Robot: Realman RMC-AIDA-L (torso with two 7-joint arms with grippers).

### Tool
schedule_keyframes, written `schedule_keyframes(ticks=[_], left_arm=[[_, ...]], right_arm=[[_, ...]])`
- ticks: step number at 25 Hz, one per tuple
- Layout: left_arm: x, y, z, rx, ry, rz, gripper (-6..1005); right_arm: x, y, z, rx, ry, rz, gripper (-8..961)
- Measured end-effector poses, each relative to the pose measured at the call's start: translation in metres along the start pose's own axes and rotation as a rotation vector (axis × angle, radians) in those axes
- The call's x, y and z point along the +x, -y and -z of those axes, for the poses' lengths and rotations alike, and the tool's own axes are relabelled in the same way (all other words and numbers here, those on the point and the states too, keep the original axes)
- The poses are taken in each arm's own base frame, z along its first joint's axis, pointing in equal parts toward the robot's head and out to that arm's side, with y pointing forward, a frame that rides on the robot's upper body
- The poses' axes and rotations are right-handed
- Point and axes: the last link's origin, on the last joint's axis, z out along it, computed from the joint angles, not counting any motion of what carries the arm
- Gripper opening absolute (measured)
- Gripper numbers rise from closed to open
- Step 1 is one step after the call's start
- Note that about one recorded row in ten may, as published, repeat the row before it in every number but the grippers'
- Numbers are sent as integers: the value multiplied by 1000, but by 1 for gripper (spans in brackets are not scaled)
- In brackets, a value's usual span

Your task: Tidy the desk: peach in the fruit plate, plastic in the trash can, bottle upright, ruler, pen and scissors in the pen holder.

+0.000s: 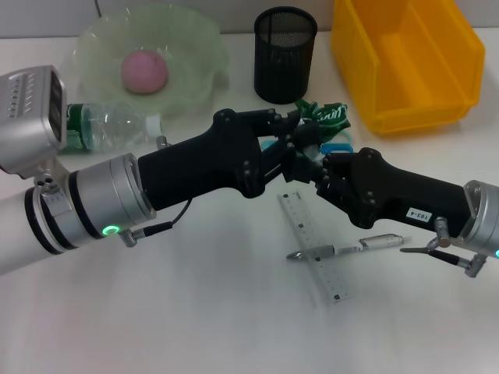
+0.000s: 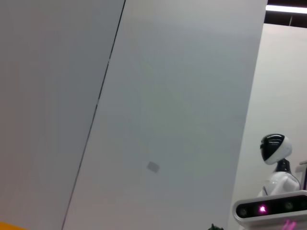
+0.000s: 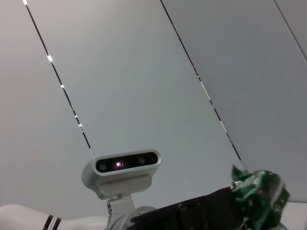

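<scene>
- The jaws of the left gripper are clenched, but those of the right gripper cannot be told as released or clenched: in the head view the left gripper [image 1: 290,139] and the right gripper [image 1: 316,167] are crowded tip to tip at the centre of the frame, and the right gripper's fingers are lost in the black housings.
- A crumpled piece of green plastic [image 1: 326,115] is seen just above the two gripper tips, and the same green wrapper [image 3: 259,194] is seen at the lower right of the right wrist view beside a black gripper body; it is gripped, but whether by the right gripper cannot be told.
- The light blue scissors [image 1: 337,146] are seen partly hidden between and behind the grippers, on the desk [image 1: 218,312].
- The ruler [image 1: 315,246] is laid flat below centre, and the pen [image 1: 352,248] is laid across it, touching it.
- The peach [image 1: 144,72] is seen inside the fruit plate [image 1: 196,35] at the upper left.
- The bottle [image 1: 109,127] is laid on its side just below the fruit plate, partly covered by the left arm.
- The pen holder [image 1: 285,54] is stood upright at top centre, with the trash can [image 1: 405,58] to its right at the upper right.
- In the left wrist view a pale wall, a yellow corner of the trash can at the lower left, and another white robot [image 2: 276,167] and the right arm's wrist camera at the lower right are shown.
</scene>
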Motion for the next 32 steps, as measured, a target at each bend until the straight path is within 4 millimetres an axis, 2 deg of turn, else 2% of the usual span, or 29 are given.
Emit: schedule_keyframes(ticks=[3, 8, 14, 17, 22, 27, 28, 29, 30, 32], left_arm=[[1, 3, 1, 15, -2, 17, 147], [1, 4, 0, 18, 2, 27, 242], [5, 4, 2, 15, -12, 36, 459], [9, 6, 5, 15, -29, 46, 658], [20, 9, 18, -12, -33, 68, 807], [17, 10, 25, -29, 30, 55, 807], [15, 10, 31, -26, 59, 35, 807], [12, 9, 37, -16, 65, 23, 807], [12, 9, 37, -16, 65, 23, 807], [11, 8, 40, -7, 62, 16, 807]], right_arm=[[0, 0, 0, -1, 0, 0, 13], [0, 0, 0, -1, 0, -1, 12], [0, 1, 0, 7, 3, -2, 12], [-1, 3, 5, 38, 22, -1, 13], [-4, 10, 13, 97, 43, 13, 9], [-23, 27, 41, 260, 152, 38, 24], [-23, 27, 41, 260, 152, 38, 27], [-28, 31, 49, 299, 180, 41, 30], [-39, 40, 64, 382, 231, 52, 33], [-43, 44, 71, 421, 246, 59, 39]])
